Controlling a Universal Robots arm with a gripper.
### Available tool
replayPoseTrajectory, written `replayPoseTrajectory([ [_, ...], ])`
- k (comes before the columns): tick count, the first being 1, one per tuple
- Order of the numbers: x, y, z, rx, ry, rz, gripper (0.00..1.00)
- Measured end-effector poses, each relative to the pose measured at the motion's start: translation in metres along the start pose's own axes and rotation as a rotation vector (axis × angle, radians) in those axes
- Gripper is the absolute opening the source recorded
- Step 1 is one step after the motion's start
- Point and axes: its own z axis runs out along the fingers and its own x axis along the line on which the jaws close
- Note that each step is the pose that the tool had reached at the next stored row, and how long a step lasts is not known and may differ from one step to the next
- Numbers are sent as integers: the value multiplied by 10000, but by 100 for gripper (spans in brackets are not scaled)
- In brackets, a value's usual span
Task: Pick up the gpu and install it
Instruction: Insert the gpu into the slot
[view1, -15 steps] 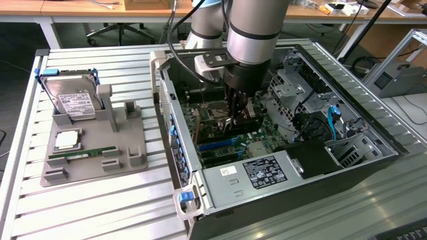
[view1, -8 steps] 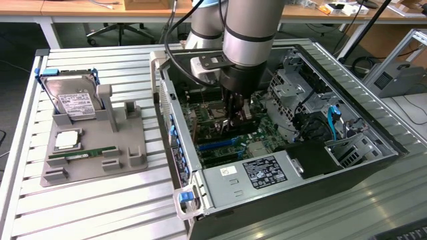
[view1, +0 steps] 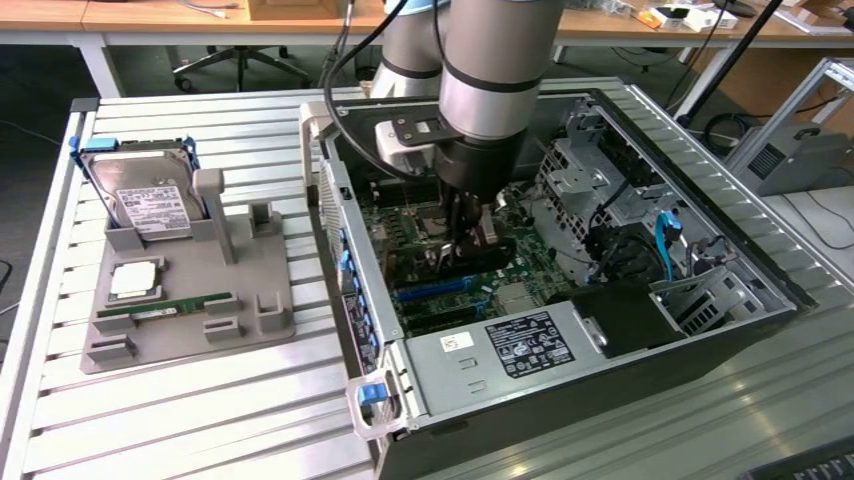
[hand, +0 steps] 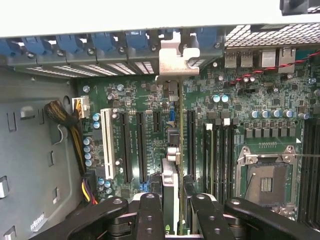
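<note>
Your arm reaches down into the open computer case (view1: 747, 270), which fills the middle and right of the exterior frame. The jaws (view1: 461, 252) sit low over the motherboard (view1: 527, 265), near the frame's centre. In the wrist view you can see the jaws (hand: 172, 207) at the bottom centre, part-way closed and clamped on the gpu (hand: 172, 165), with one black finger on each face of the card. The gpu stands on edge, running up the frame from between the fingers to its silver end bracket (hand: 176, 55), which meets the case's rear wall beside the blue slot clips (hand: 107, 42) in the upper part of the frame. The card lies along the line of the black expansion slots (hand: 141, 145); whether it is fully seated in one you cannot tell. The empty processor socket (hand: 267, 182) shows at lower right of the wrist frame.

At the left of the exterior frame, on the slatted table (view1: 200, 420), you have a grey holder tray (view1: 200, 330) carrying a hard drive (view1: 144, 200) at upper left and a narrow green RAM stick (view1: 167, 308) lower down.
</note>
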Motion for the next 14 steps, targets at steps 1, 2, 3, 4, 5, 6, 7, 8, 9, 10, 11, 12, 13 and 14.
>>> replayPoseTrajectory([
  [1,0,5,4,-1,1,0,27],
  [2,0,10,9,0,0,0,27],
  [3,0,15,13,0,1,0,27],
  [4,0,19,18,0,1,0,27],
  [5,0,23,22,0,3,0,27],
  [6,0,28,29,1,10,-1,27],
  [7,0,32,33,0,17,-1,27],
  [8,0,36,37,0,20,-2,27],
  [9,0,40,42,1,26,-1,27],
  [10,0,44,45,1,31,-2,27],
  [11,0,49,49,1,40,-2,27],
  [12,0,51,54,2,44,-4,27],
  [13,0,53,57,2,49,-4,27],
  [14,0,56,59,1,53,-4,27],
])
